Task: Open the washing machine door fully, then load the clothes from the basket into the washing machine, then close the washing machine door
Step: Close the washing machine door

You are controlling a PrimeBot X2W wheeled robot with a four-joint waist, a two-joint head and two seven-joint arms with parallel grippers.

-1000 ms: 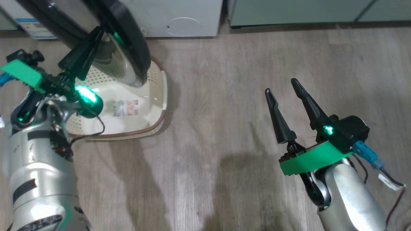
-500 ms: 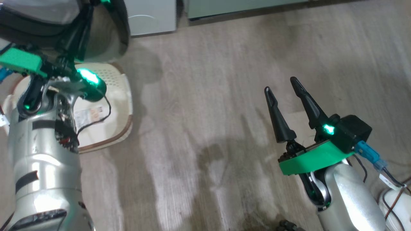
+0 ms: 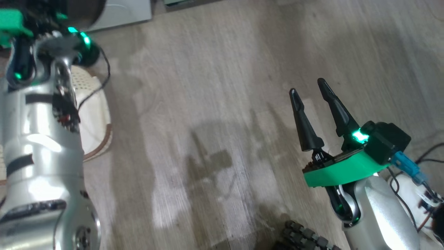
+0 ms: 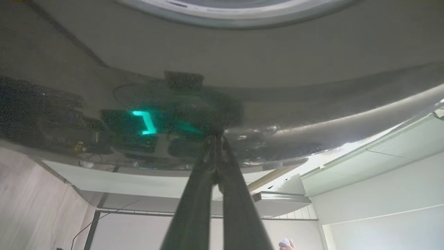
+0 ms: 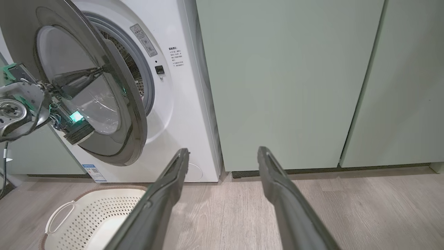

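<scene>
Washing machine door (image 4: 312,104) touched by closed left hand (image 4: 216,139); right hand (image 3: 306,85) open

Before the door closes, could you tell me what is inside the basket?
Where visible, the basket holds nothing: bare perforated plastic. A finger of the right hand covers its right side; its near end is out of frame.

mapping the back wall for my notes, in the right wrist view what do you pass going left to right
washing machine door, swung open → washing machine → pale green cabinets
</scene>
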